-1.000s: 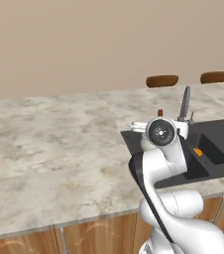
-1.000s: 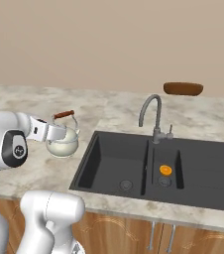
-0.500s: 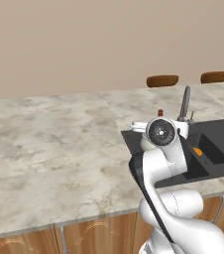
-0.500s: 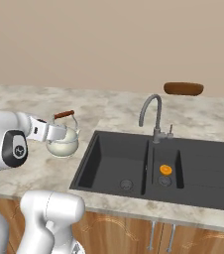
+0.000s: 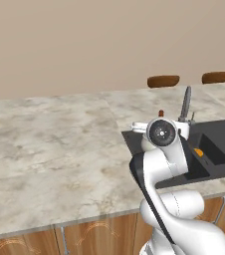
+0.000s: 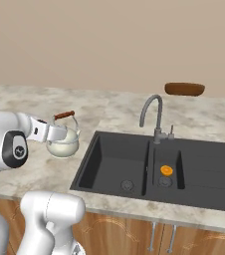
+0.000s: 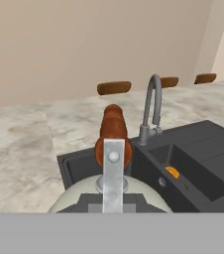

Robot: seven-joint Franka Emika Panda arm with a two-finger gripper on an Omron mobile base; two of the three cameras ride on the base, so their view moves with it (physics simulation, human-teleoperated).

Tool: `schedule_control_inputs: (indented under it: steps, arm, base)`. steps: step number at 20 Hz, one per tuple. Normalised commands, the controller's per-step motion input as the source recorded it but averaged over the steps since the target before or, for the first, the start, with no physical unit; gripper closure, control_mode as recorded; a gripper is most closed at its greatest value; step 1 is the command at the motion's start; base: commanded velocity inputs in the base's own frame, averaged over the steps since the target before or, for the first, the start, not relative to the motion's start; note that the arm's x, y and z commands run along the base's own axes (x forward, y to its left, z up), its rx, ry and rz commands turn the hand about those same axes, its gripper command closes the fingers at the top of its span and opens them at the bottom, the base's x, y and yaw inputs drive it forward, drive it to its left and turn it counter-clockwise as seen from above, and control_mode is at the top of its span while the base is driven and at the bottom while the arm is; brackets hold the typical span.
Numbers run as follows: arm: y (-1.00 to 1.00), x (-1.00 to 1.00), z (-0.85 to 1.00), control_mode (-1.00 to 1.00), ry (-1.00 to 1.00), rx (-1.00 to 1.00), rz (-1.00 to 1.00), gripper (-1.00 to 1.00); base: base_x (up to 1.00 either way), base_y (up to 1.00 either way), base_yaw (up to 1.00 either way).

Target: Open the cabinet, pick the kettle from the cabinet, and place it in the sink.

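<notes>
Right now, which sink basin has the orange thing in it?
The narrower basin of the sink, right of the faucet in the right base view; the wider left basin lacks it.

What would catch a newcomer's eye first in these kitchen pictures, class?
First, the cream-white kettle with its reddish-brown handle, held in the air by the white arm's claw over the marble counter, just left of the sink. Next, the black sink itself, with a curved silver faucet behind it and a small orange thing in its narrow middle compartment.
</notes>
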Motion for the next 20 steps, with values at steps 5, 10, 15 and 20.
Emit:
schedule_control_inputs:
  steps: [5, 10, 15, 20]
  arm:
    - [0.00, 0.00, 0.00, -1.00, 0.00, 0.00, 0.00, 1.00]
    - [0.00, 0.00, 0.00, -1.00, 0.00, 0.00, 0.00, 1.00]
    - [-0.05, 0.00, 0.00, -1.00, 0.00, 0.01, -0.06, 1.00]
    - [-0.12, 0.05, 0.01, -1.00, 0.00, 0.05, -0.13, 1.00]
  base:
    - [0.00, 0.00, 0.00]
    - [0.00, 0.00, 0.00]
    - [0.00, 0.00, 0.00]
    - [0.00, 0.00, 0.00]
